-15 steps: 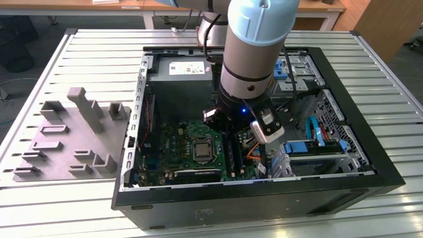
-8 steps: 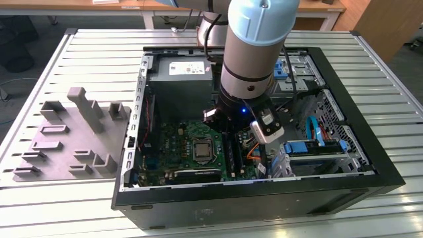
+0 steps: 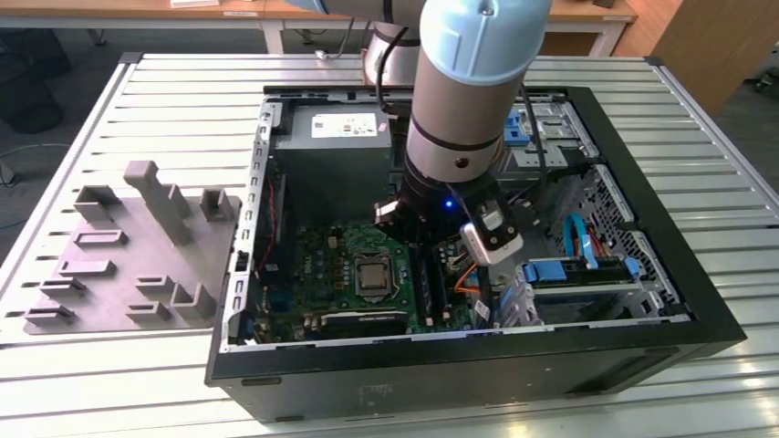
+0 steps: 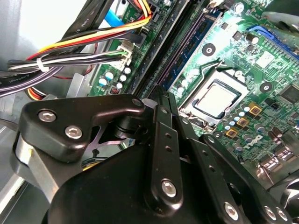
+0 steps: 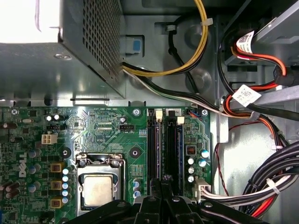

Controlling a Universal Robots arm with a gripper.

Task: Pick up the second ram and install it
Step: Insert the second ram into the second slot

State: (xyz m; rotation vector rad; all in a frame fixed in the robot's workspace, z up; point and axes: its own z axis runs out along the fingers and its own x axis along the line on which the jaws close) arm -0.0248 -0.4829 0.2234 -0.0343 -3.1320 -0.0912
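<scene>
Plainly, in the exterior view, the arm (image 3: 469,100) reached down into the open computer case (image 3: 487,351). Its lower end was over the motherboard (image 3: 323,265) and well apart from the grey fixture block (image 3: 134,265) on the exterior view's left. By that, the fetching looked done and the work stood at the seating stage.

In the second wrist view the gripper (image 4: 165,95) had its jaws drawn together to a bare slit, with the tips just above the black memory slots (image 4: 163,51). A blue-green stick, which I took for the second ram (image 4: 194,44), stood on edge in the slot nearer the processor socket (image 4: 217,99), just ahead of the tips. Whether the jaws pinched its end or only rested by it could not be told, nor whether it was pressed fully home. A cable bundle (image 4: 70,60) ran beside the slots, near but not across them.

In the first wrist view the tips sat over the pair of slots. The white end latches (image 5: 159,114) lay at the slots' far ends, and the power supply (image 5: 88,42) with its wires stood beyond, none of it crossing the slots.
</scene>
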